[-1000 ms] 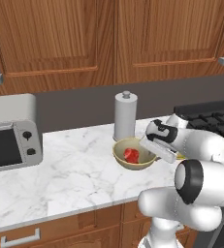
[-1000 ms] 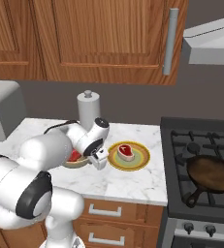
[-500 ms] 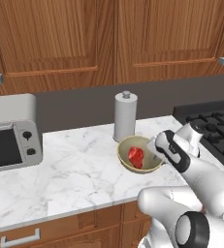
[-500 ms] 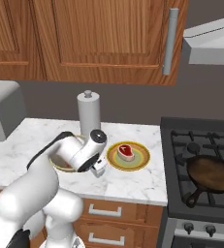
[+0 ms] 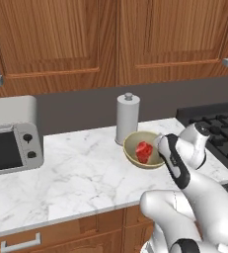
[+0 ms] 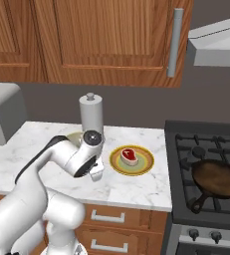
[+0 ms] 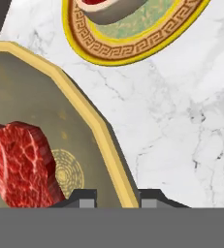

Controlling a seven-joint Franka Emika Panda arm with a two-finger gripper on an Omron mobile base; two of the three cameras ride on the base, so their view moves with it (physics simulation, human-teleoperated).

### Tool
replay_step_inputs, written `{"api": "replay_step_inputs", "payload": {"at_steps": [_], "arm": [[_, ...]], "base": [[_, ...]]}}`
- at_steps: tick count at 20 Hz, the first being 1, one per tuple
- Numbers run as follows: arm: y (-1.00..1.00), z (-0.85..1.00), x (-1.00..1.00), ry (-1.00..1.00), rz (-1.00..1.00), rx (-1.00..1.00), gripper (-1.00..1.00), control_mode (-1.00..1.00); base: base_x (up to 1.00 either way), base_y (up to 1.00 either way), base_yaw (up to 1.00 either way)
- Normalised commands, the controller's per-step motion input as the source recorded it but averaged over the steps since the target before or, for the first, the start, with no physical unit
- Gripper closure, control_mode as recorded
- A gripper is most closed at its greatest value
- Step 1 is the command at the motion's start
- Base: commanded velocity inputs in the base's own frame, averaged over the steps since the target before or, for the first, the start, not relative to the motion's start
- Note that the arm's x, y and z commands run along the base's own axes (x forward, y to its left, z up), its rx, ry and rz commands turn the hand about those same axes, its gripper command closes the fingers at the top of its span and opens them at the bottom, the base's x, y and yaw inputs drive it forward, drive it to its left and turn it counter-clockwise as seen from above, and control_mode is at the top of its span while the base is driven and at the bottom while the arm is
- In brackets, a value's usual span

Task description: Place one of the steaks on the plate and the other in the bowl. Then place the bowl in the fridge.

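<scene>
Both steaks are placed — one point(image 6: 128, 155) on the plate point(image 6: 145, 165), the other point(image 5: 144, 151) in the bowl point(image 5: 133, 157) on the marble desk point(image 5: 81, 173). The step in hand is taking the bowl: the hand point(image 7: 114, 197) straddles its near rim, one fingertip point(image 7: 86, 198) inside and one outside, clenched on the wall. Next comes a level lift — then a carry to the fridge.

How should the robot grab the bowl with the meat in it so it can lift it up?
Best by the rim, I think. The bowl is too wide to grasp whole, but its yellow wall is thin and stands up, so one finger can go inside and one outside, coming from above on the side near the plate, clear of the steak. The gripper already straddles that rim.
</scene>
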Motion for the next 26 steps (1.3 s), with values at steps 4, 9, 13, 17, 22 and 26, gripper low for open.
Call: {"api": "replay_step_inputs", "payload": {"at_steps": [4,9,13,17,22,26], "arm": [[0.00,0.19,-0.26,0.01,-0.38,0.02,1.00,-1.00],[0.00,0.15,-0.36,0.00,-0.40,0.00,1.00,-1.00],[0.00,0.24,-0.59,0.00,-0.35,0.02,1.00,-1.00],[0.00,0.45,-0.66,0.00,-0.27,0.07,1.00,-1.00],[0.00,0.63,-0.69,0.00,-0.03,0.13,1.00,-1.00],[0.00,0.23,-0.85,-0.07,0.00,0.05,1.00,-1.00]], "base": [[0.00,0.00,0.00],[0.00,0.00,0.00],[0.00,0.00,0.00],[0.00,0.00,0.00],[0.00,0.00,0.00],[0.00,0.00,0.00]]}}
